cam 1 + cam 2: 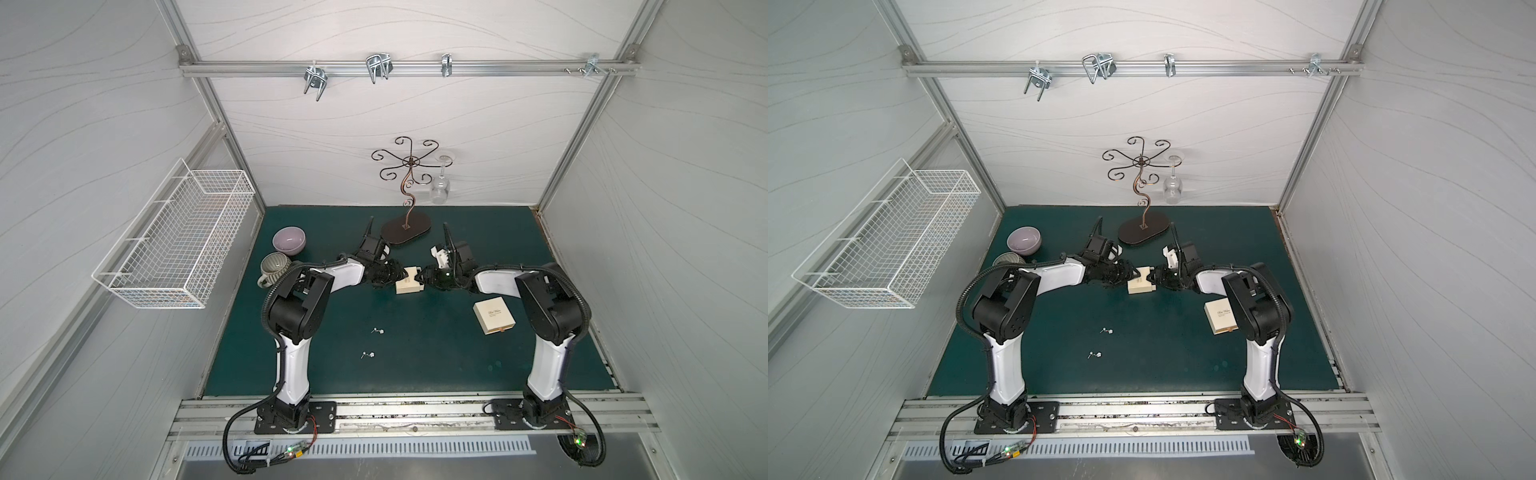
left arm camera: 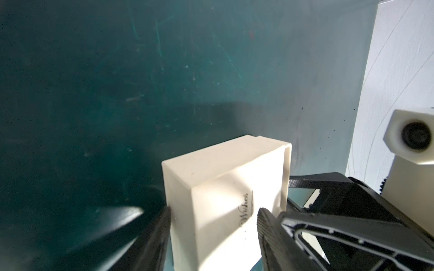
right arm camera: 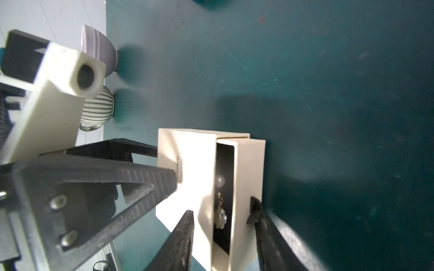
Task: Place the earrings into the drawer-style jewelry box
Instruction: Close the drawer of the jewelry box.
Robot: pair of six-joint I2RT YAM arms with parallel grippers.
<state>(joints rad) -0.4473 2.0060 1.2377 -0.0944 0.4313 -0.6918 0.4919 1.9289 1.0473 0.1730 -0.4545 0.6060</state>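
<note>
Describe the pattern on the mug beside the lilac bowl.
The mug has thin dark stripes on white, clearest in the right wrist view.

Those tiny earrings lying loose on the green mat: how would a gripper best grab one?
From straight above, probably. The earrings lie flat on the mat, so nothing can slide under from the side. Pinching across the thin pin, right beside its bead, looks safest: the round bead might slip out. They lie well apart, so you can aim at one only.

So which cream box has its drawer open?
The box held mid-mat by the left end effector and right end effector: drawer slid partly out, pearl earrings showing. The box by the right arm looks shut.
</note>
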